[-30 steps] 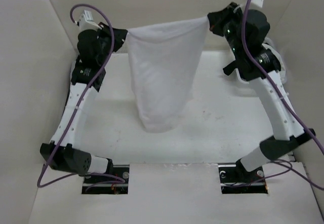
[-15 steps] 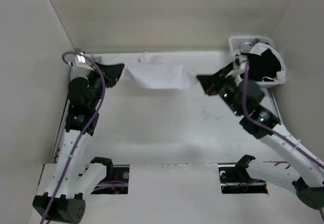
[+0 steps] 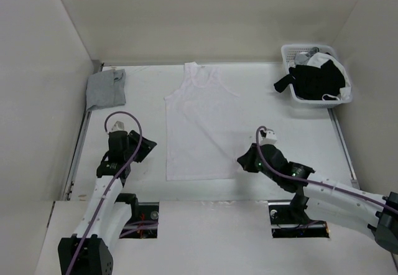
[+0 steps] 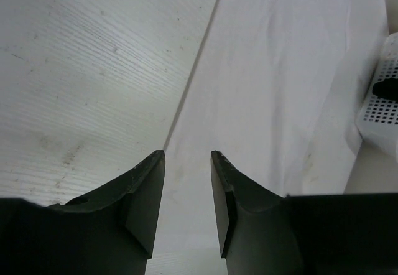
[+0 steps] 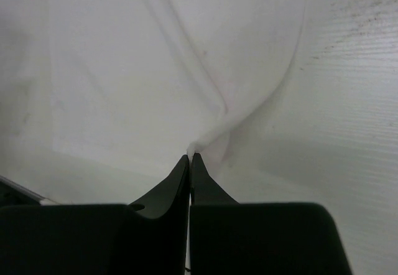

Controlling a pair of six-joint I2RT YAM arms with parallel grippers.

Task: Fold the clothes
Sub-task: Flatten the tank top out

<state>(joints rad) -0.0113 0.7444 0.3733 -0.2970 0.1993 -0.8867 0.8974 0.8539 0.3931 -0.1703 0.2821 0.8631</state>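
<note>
White top [image 3: 198,129] flat on worktop [image 3: 280,125]; left tool [image 4: 188,155] open, empty; right tool [image 5: 190,157] closed, seemingly pinching its hem.

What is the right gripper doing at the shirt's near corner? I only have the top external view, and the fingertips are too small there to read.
Observer: In the right wrist view the right gripper is shut. The white tank top puckers into a ridge that runs right up to its tips, so a bit of fabric looks pinched.
Operator: And the left one, any fabric in it?
Observer: No. The left wrist view shows the left gripper with its jaws apart and nothing between them. The tank top's side edge lies flat on the table just ahead of it.
</note>
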